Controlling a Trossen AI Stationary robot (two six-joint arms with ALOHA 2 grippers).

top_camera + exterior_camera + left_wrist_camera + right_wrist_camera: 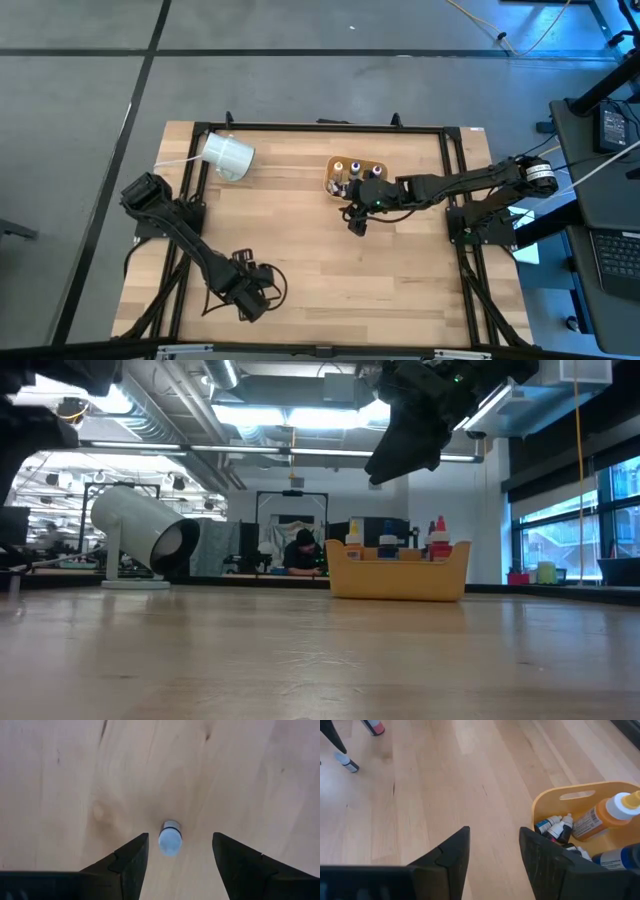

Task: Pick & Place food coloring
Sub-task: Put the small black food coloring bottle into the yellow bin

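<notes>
The left gripper [250,300] sits low near the table's [300,250] front edge, toward the left corner, its fingers [125,862] spread wide with nothing held; directly between them, clear of both, a small vial [170,838] with a pale blue-white cap stands on the wood. The right gripper [357,222] hangs above the table's middle, just in front of the tray [358,165], fingers [545,855] parted and empty. The tan-orange tray stands toward the back edge, right of centre, and holds most of the food coloring: small dropper bottles [557,826] with white tips lying in it, an orange bottle [600,817] with a white cap, and a blue one [620,857] beside it. One more vial lies loose on the table well apart from the tray, a red one. A white cylinder [226,155] sits tilted on a stand near the back left corner.
</notes>
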